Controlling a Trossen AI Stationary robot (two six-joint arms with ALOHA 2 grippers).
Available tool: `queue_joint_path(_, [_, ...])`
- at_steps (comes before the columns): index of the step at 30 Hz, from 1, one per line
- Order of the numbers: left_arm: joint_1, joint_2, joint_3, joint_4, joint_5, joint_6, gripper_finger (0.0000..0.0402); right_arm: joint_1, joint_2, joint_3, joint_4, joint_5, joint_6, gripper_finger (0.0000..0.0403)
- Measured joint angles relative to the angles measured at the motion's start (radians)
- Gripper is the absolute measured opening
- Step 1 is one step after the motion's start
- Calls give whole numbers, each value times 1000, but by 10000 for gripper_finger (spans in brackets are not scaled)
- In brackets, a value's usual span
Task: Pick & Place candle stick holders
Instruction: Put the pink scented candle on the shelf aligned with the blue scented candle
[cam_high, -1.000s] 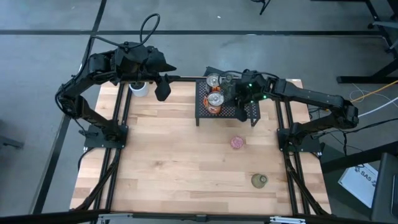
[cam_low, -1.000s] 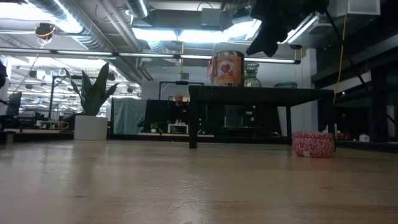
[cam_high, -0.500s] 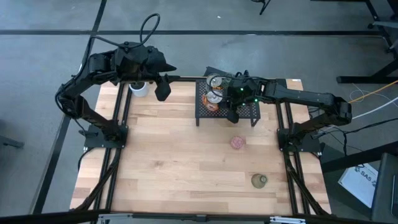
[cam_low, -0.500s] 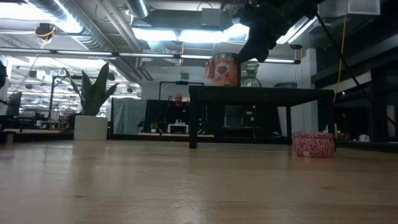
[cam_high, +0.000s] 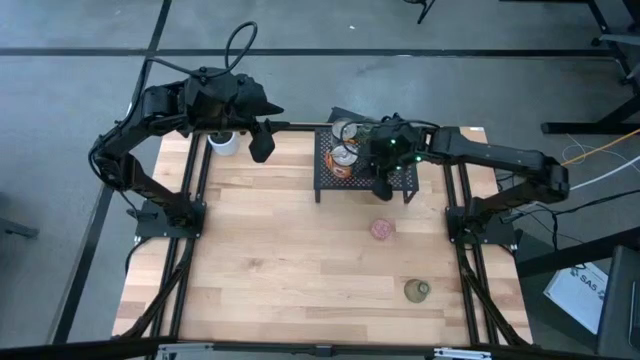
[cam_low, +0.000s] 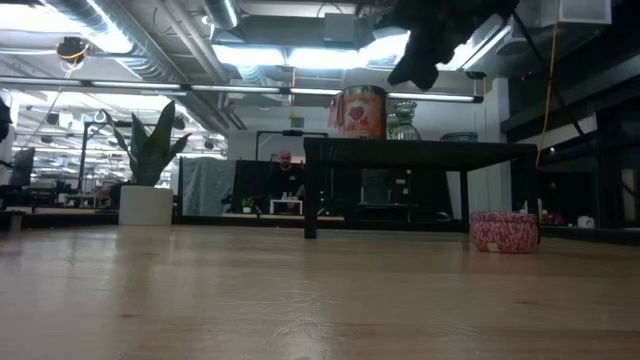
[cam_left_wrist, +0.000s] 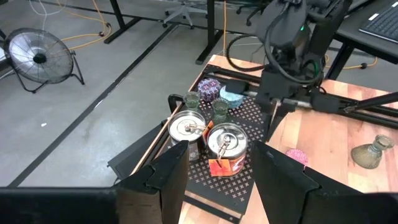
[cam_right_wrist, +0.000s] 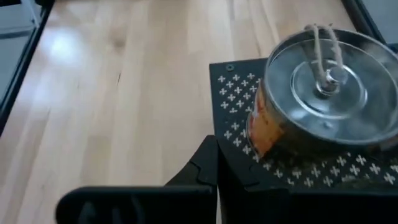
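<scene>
A black mesh rack (cam_high: 400, 178) stands at the table's far side. On it are two silvery holders with orange (cam_left_wrist: 227, 140) (cam_left_wrist: 186, 124), two green glass ones (cam_left_wrist: 220, 109), a purple-speckled one (cam_left_wrist: 208, 89) and a blue one (cam_left_wrist: 232, 97). A pink holder (cam_high: 381, 229) and an olive one (cam_high: 416, 290) rest on the table nearer the front. My right gripper (cam_high: 383, 185) hangs shut just above the rack, beside the nearer silvery holder (cam_right_wrist: 323, 93), touching nothing. My left gripper (cam_high: 262, 148) waits open, high over the far left, its fingers (cam_left_wrist: 171, 177) with nothing between them.
A white pot with a green plant (cam_high: 224, 142) stands at the far left corner, under my left arm. Bare wood (cam_high: 280, 250) stretches from the rack toward the near edge. The rack's top (cam_low: 415, 150) sits raised on legs above the table.
My right gripper, still shut, has swung over the rack toward the table's left, then come back a little toward the right. The nearer silvery holder has shifted slightly toward the left on the rack and turned a bit.
</scene>
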Motion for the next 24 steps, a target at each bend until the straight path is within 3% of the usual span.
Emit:
queue_joint_path(8, [0,0,0,0,0,0,169,37,-90,27,-194,1,37,0])
queue_joint_path(19, [0,0,0,0,0,0,169,142,-215,27,-327,28,130,0])
queue_joint_path(24, [0,0,0,0,0,0,169,181,-248,26,-399,97,188,0])
